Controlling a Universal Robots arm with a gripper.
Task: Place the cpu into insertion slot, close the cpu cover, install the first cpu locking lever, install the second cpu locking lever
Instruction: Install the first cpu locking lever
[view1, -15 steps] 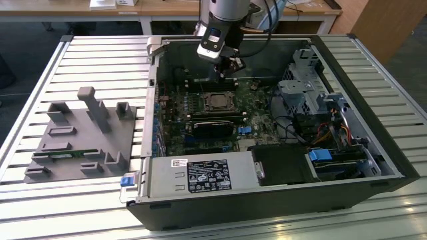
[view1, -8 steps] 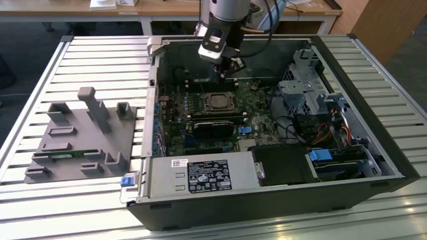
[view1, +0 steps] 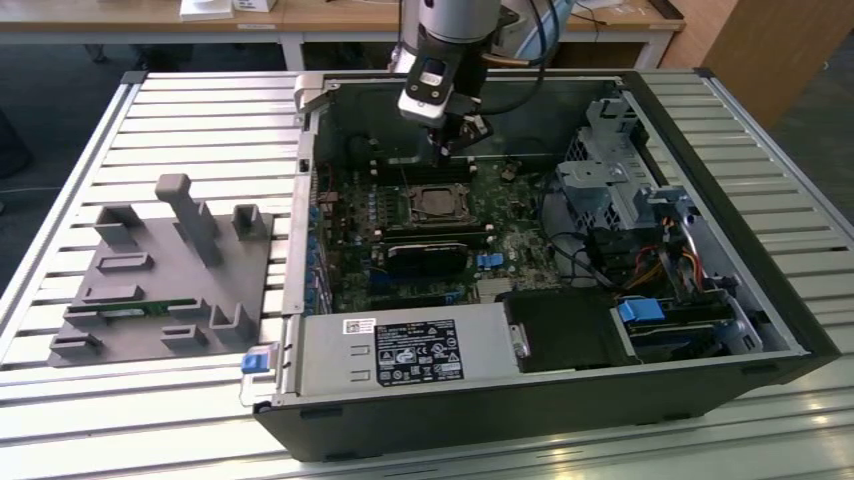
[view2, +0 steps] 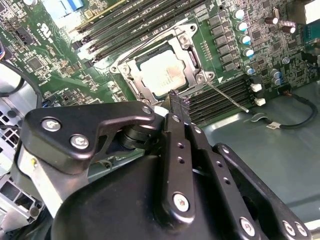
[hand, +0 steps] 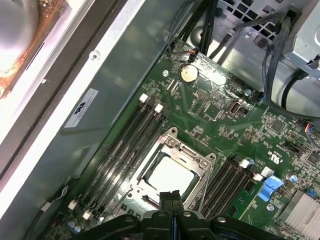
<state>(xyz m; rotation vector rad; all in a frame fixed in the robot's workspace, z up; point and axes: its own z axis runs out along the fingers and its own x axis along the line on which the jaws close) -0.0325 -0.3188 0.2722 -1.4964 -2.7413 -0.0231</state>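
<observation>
I see cpu (view2: 162, 72): flat square, dull silver top, lying level, seated in insertion slot (view1: 437, 203) mid green board (view1: 514, 255), toward far side of case (view1: 721, 150). cpu cover (view2: 192, 55), thin silver frame, lies closed around it. One thin locking lever (view2: 227, 97) angles away from slot corner.

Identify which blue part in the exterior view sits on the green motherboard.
The small blue piece mid-board; the blue tab hangs on the case's outer edge, the blue clip sits in the drive bay.

slatted metal table (view1: 200, 110), wooden desks (view1: 334, 18), dark floor (view1: 54, 60)
</observation>
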